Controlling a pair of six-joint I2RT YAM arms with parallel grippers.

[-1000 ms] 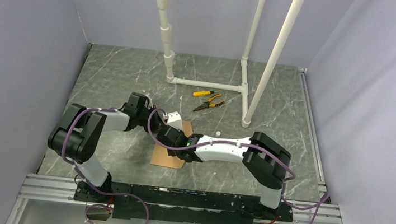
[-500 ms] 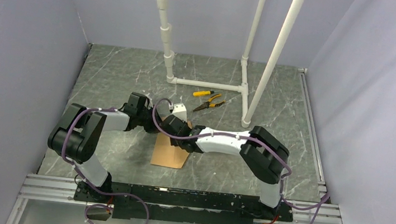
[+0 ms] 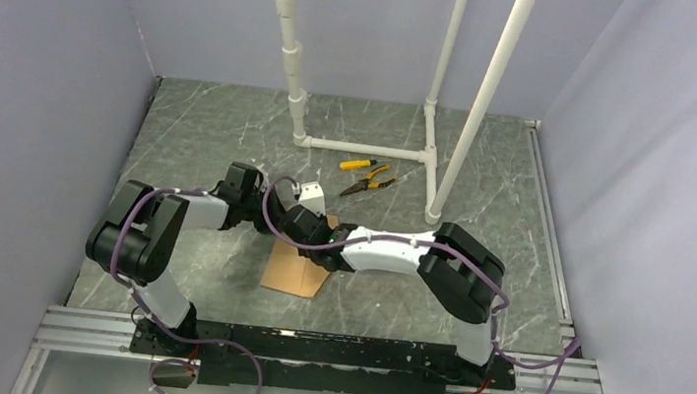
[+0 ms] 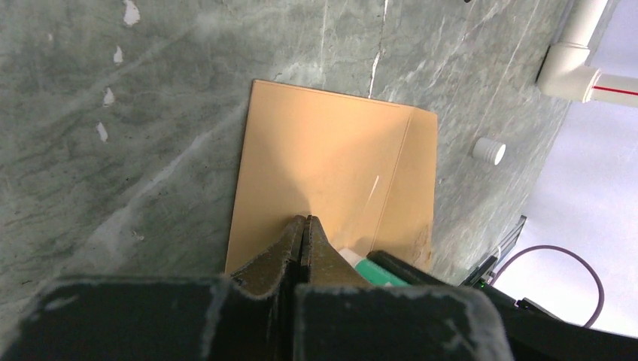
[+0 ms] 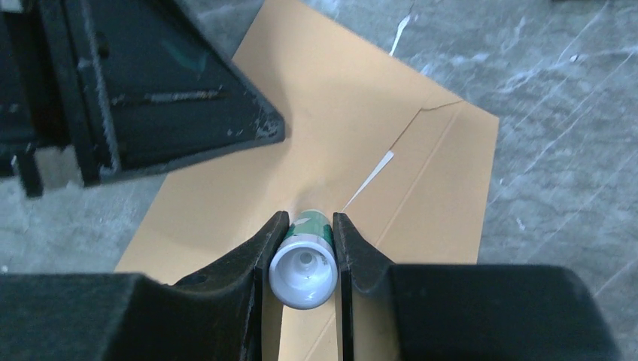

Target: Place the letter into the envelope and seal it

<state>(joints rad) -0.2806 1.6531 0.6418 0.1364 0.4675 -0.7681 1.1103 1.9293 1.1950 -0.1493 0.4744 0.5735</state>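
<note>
- Right hand clamps a green-and-white tube just above the envelope.
- Left hand, clenched, points its tips down onto the envelope, which lies flat on the surface.
- Yellow-handled pliers lie farther back.

One envelope, one glue stick, one cap, two yellow-handled tools

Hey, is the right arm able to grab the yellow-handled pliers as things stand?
Probably not yet. The right gripper is shut on a glue stick over the envelope. The pliers lie in the open farther back, but it would have to put the stick down first.
</note>
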